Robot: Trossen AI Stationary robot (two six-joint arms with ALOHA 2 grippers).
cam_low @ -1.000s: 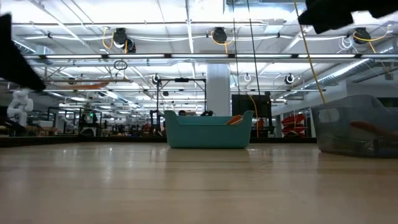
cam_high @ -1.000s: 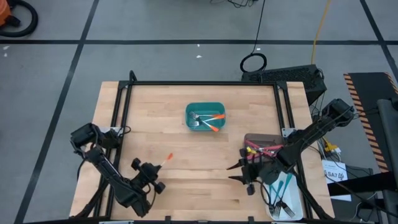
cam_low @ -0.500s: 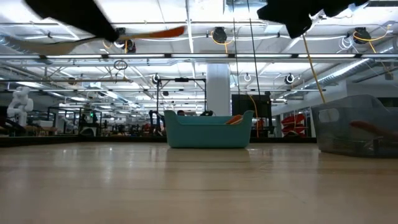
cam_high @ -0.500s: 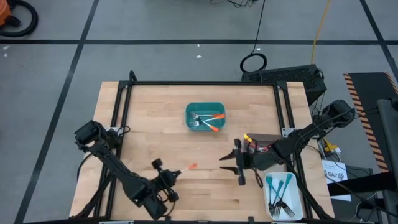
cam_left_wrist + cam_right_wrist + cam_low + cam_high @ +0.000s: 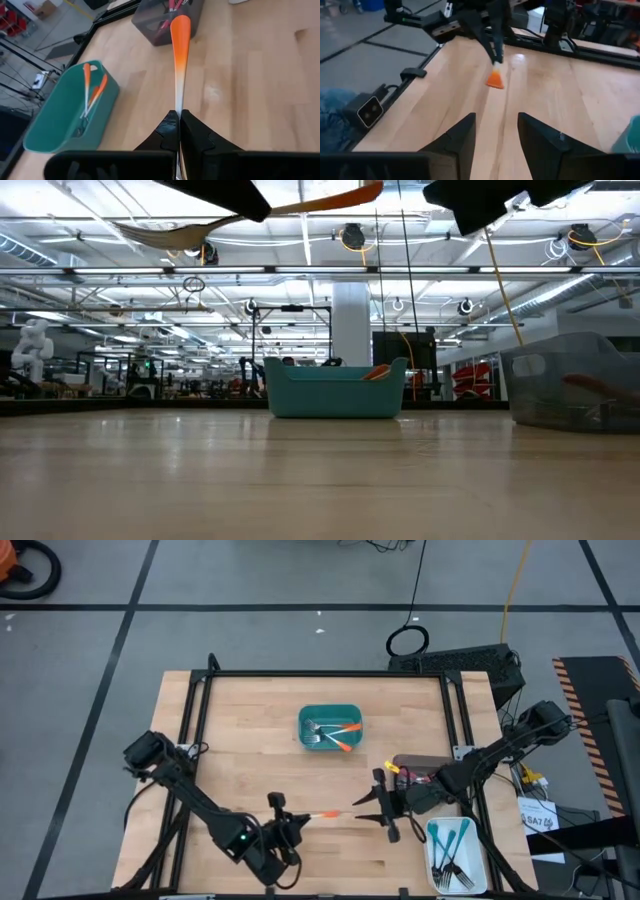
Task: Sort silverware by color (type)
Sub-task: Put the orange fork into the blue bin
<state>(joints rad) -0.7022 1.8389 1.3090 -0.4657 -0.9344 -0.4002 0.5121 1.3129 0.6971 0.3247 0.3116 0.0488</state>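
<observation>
Above the lower middle of the wooden table (image 5: 250, 760), the left gripper (image 5: 298, 821) is clamped on an orange-handled fork (image 5: 325, 813), its fingers (image 5: 169, 131) pinched tight around the pale neck of the handle, which juts out toward the right arm. Facing it from just beside the handle's tip, the right gripper (image 5: 374, 808) hangs with its two fingers (image 5: 460, 137) spread apart and nothing between them. In the upper middle of the overhead frame, a teal bin (image 5: 330, 728) contains forks with orange handles. A dark bin (image 5: 425, 766) at center right, partly covered by the right arm, contains red-handled pieces, and a white tray (image 5: 455, 858) at the lower right corner carries forks with teal handles. From table level, the orange handle (image 5: 325, 200) shows high at the top of the frame, well above the tabletop.
</observation>
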